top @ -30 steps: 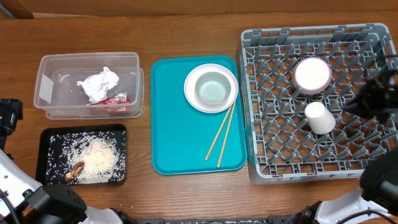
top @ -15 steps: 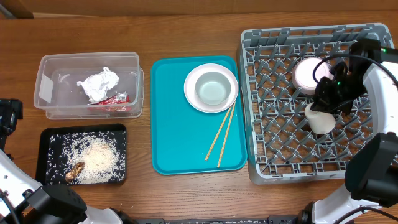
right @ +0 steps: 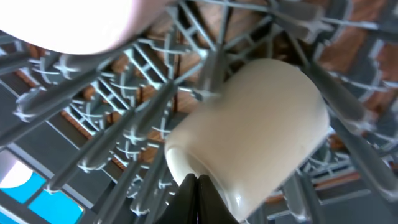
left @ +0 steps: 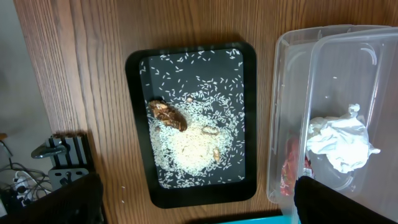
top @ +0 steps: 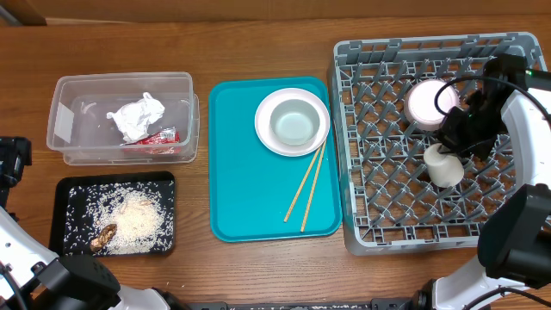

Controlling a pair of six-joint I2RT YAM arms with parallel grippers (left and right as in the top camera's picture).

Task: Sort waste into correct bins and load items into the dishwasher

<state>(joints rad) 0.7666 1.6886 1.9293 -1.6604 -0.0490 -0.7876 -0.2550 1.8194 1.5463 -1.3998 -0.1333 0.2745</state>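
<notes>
The grey dish rack [top: 379,207] holds a small white cup [top: 442,164] lying on its side and an upside-down white bowl [top: 431,103]. My right gripper [top: 455,142] hangs over the rack; in the right wrist view its jaws are shut [right: 198,186], tips against the rim of the cup [right: 255,124], holding nothing. A white plate [top: 269,99] with a bowl [top: 293,123] in it and two chopsticks [top: 307,185] lie on the teal tray [top: 250,189]. My left gripper [left: 199,205] stands wide open above the black tray [left: 140,124] of rice [left: 193,140].
The clear tub [top: 65,112] holds a crumpled napkin [top: 136,117] and a red wrapper [top: 157,137]. A brown scrap [left: 166,114] lies in the rice. Upright pegs [right: 124,143] crowd around the cup. A few grains lie on the wood beside the black tray.
My right arm has swung in from the right edge over the rack and settled at the cup. The left side is unchanged.
</notes>
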